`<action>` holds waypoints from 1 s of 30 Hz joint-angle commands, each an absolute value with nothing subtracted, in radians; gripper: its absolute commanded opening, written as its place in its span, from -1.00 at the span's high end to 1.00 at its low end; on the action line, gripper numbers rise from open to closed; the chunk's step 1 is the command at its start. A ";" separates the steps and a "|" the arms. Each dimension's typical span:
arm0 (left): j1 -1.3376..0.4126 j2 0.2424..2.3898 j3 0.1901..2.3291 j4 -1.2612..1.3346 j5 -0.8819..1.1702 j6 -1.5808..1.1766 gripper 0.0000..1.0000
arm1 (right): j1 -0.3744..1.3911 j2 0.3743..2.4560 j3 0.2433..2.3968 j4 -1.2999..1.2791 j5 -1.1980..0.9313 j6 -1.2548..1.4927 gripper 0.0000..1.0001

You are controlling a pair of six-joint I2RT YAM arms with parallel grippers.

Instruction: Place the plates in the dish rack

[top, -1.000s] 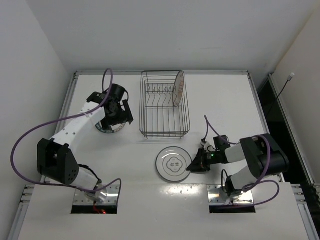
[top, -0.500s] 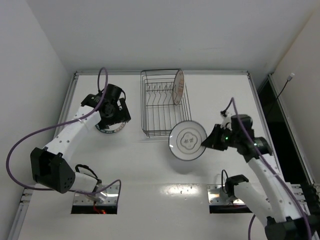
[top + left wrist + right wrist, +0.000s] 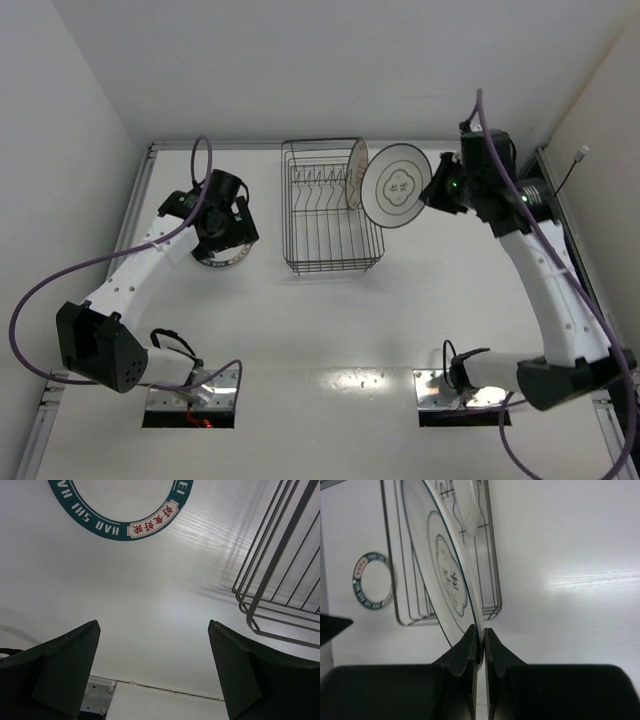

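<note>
Now | right gripper (image 3: 480,635): pinching white plate (image 3: 447,575) by its rim, rack (image 3: 493,587) just ahead of it | left gripper (image 3: 152,625): spread, teal plate (image 3: 107,529) flat ahead | risk: thin rim pinch lets plate swing, hitting orange plate (image 3: 356,176) or missing tines

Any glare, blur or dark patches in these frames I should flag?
Top external: sharp, evenly lit, one small glare patch on the table near the bases. Left wrist: left gripper looms dark and soft-edged; sheen streaks the table. Right wrist: strong glare on the table right of the white plate; right gripper near-black.
</note>
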State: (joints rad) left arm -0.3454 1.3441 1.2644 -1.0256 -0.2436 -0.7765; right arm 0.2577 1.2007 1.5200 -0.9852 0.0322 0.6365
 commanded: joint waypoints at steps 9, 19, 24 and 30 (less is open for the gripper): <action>-0.351 1.315 1.259 -1.074 -0.322 -0.799 -0.76 | 0.497 1.773 2.052 -0.986 0.569 0.634 1.00; -0.351 1.272 1.250 -1.126 -0.393 -0.818 -0.76 | 0.529 2.035 2.244 -0.948 0.730 0.537 1.00; -0.351 1.262 1.239 -1.144 -0.454 -0.808 -0.76 | 0.538 2.124 2.241 -0.905 0.756 0.519 1.00; -0.351 1.282 1.239 -1.144 -0.468 -0.799 -0.76 | 0.548 2.203 2.224 -0.868 0.706 0.499 1.00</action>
